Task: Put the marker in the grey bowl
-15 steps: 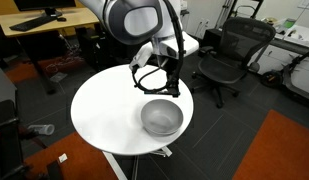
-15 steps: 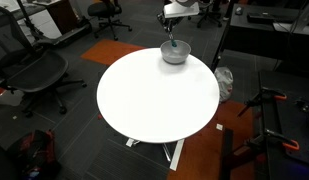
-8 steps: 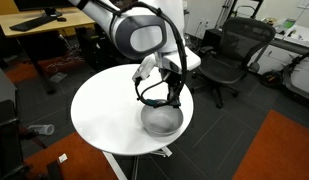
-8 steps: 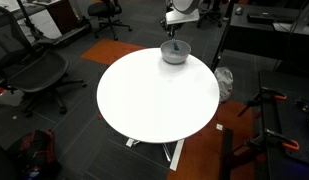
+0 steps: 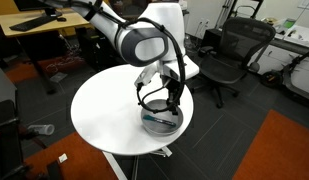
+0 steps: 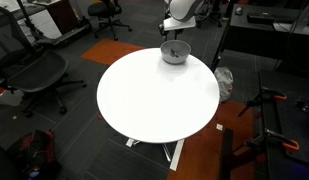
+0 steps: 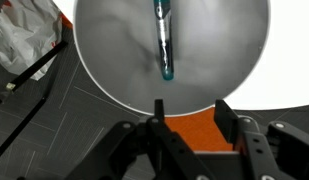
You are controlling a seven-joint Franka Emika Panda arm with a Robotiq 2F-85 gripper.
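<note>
The grey bowl [image 5: 160, 121] stands near the edge of the round white table [image 5: 102, 108] and shows in both exterior views [image 6: 175, 53]. In the wrist view the bowl [image 7: 104, 50] fills the top, and the blue-teal marker [image 7: 164, 40] lies inside it, pointing toward the jaws. My gripper [image 7: 189, 108] is open and empty, its fingers apart just past the marker's near end. In the exterior views the gripper [image 5: 172, 102] hangs low over the bowl [image 6: 175, 43]. The marker can be made out in the first of them.
Black office chairs [image 5: 232, 55] and a desk [image 5: 34, 25] surround the table. More chairs [image 6: 34, 75] stand on the other side. Orange carpet [image 5: 279, 150] lies nearby. A white plastic bag [image 7: 19, 40] lies on the floor beside the table.
The arm has come down, bringing the gripper from above the bowl to low over it. The bowl has not moved.
</note>
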